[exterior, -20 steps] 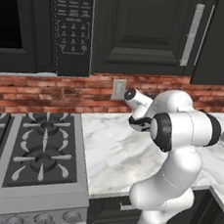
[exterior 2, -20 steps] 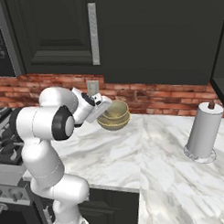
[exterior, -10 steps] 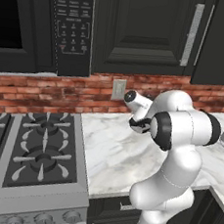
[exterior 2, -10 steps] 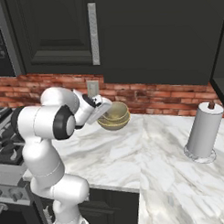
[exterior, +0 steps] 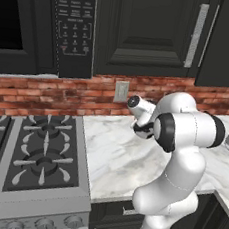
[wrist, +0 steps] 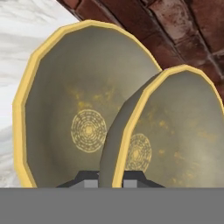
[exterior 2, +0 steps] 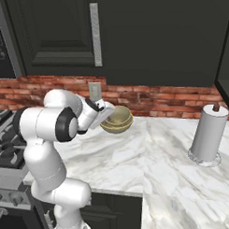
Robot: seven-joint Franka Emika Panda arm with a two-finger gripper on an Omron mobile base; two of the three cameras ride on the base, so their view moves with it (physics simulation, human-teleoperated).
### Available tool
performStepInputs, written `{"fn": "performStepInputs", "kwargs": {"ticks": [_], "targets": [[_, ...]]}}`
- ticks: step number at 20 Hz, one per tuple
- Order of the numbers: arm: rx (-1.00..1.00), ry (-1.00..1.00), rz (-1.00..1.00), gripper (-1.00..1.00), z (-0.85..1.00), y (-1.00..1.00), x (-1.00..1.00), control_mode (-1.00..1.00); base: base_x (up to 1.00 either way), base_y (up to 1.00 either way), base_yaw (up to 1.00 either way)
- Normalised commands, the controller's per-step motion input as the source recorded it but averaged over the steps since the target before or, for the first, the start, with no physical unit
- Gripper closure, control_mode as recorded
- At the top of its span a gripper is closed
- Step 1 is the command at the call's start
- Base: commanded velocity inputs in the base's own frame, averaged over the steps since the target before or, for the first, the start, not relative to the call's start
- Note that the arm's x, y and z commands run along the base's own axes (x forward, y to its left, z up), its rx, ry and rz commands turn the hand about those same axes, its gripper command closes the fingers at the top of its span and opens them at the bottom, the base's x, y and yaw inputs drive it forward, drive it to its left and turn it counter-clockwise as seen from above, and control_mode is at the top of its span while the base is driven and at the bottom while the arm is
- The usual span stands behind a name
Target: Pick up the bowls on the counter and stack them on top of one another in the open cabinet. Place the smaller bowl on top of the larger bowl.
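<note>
Two golden bowls with pale insides show in the hand view. The nearer bowl [wrist: 175,131] stands on edge, its rim between the finger tips, and my gripper [wrist: 110,180] is shut on it. The other bowl [wrist: 65,109] lies behind it to the left and looks wider. From the right base view the held bowl [exterior 2: 117,120] is tilted inside the other bowl by the brick wall, with the gripper [exterior 2: 106,115] at its left rim. The second bowl shows beneath it there. The open cabinet is out of view.
A paper towel roll [exterior 2: 209,134] stands on the counter's right part. The gas hob [exterior: 31,152] lies left of the counter [exterior: 112,151], under the microwave [exterior: 26,21]. Closed black cabinets with bar handles [exterior 2: 96,35] hang above. A wall socket [exterior: 121,91] sits on the brick.
The gripped bowl has come down slightly into the other bowl, which still shows beneath it in the right base view. The hand has shifted a little with it.
</note>
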Motion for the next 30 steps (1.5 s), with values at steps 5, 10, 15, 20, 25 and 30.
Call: {"fn": "performStepInputs", "kwargs": {"ticks": [5, 10, 15, 20, 25, 30], "targets": [[0.0, 0.0, 0.02, 1.0, -0.09, 0.0, 0.0, -1.0, 0.0, 0.0, 0.0], [0.0, 0.0, 0.03, 1.0, -0.06, 0.0, 0.0, -1.0, 0.0, 0.0, 0.0], [0.0, 0.0, 0.03, 1.0, -0.02, 0.0, 0.0, -1.0, 0.0, 0.0, 0.0], [0.0, 0.0, 0.04, 1.0, -0.03, 0.0, 0.0, -1.0, 0.0, 0.0, 0.0], [0.0, 0.01, 0.05, -1.0, -0.01, 0.04, 0.03, -1.0, 0.0, 0.0, 0.0], [0.0, 0.01, 0.05, -1.0, 0.0, 0.01, 0.01, -1.0, 0.0, 0.0, 0.0]]}}
